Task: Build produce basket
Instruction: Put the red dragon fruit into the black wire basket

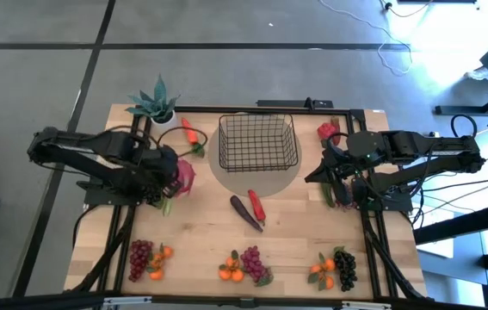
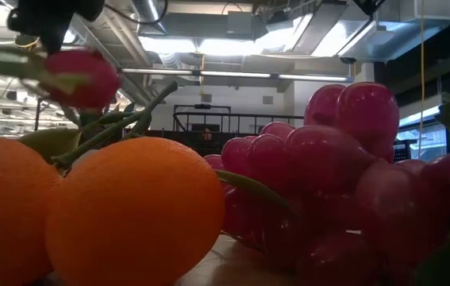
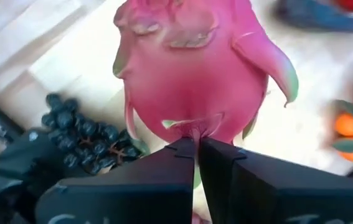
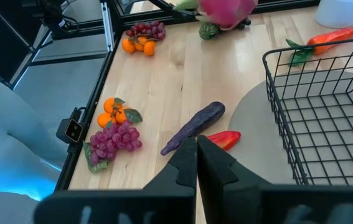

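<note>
Table (image 1: 200,232) of pale wood, framed by dark rails on every side, with bare boards running between the basket (image 1: 258,143) and the front row of fruit. The basket sits at the back middle on a grey round mat (image 1: 256,179), an empty black wire grid. My left gripper (image 3: 196,144) hangs over the left part of the table, jaws pinched tight on the base of a pink fruit (image 3: 195,68); the fruit is fat and rosy with green-tipped flaps, and in the low view it shows lifted clear above the oranges (image 2: 129,210). Behind me at the back left corner stands a spiky plant (image 1: 155,103) in a white pot, and a carrot (image 1: 191,132) lies between it and the basket, near the basket's left wall. My right gripper (image 4: 196,149) waits over the right edge with its jaws shut on nothing, a red pepper (image 1: 327,131) just behind it. Ahead of the mat an eggplant (image 1: 244,211) and a second red pepper (image 1: 256,206) lie touching, slanted. Along the front edge sit three clusters, well apart: red grapes (image 1: 140,256), purple grapes (image 1: 252,261) and black grapes (image 1: 344,266), each with small oranges beside it.
</note>
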{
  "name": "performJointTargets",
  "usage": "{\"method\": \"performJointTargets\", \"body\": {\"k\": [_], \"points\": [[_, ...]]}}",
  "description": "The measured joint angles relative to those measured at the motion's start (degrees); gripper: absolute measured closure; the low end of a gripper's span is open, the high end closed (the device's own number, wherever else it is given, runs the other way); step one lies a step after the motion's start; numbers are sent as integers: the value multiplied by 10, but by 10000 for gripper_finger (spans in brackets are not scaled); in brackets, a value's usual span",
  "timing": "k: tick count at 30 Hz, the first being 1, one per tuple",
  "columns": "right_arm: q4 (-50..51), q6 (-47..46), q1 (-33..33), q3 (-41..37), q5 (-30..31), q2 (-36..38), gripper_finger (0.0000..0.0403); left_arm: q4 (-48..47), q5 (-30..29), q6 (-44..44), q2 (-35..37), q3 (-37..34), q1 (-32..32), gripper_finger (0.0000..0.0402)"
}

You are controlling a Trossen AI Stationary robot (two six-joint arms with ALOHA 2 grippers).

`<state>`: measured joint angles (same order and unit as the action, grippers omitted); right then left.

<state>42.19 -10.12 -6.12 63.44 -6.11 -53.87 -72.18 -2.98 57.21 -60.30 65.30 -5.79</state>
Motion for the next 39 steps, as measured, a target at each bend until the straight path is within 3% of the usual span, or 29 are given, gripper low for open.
{"method": "performJointTargets", "body": {"k": [11,23,27,34,39], "points": [[-14,-1,0,0,0,0,402,-10,71,-167,-71,136,80,401],[-19,32,-3,0,6,0,402,-39,204,-310,-227,361,192,401],[-16,32,-3,1,50,0,402,-71,221,-363,-289,421,233,401],[59,24,-2,59,120,-21,402,-73,313,-425,-374,456,301,401],[132,0,23,123,132,-59,402,-65,286,-458,-424,456,340,401]]}}
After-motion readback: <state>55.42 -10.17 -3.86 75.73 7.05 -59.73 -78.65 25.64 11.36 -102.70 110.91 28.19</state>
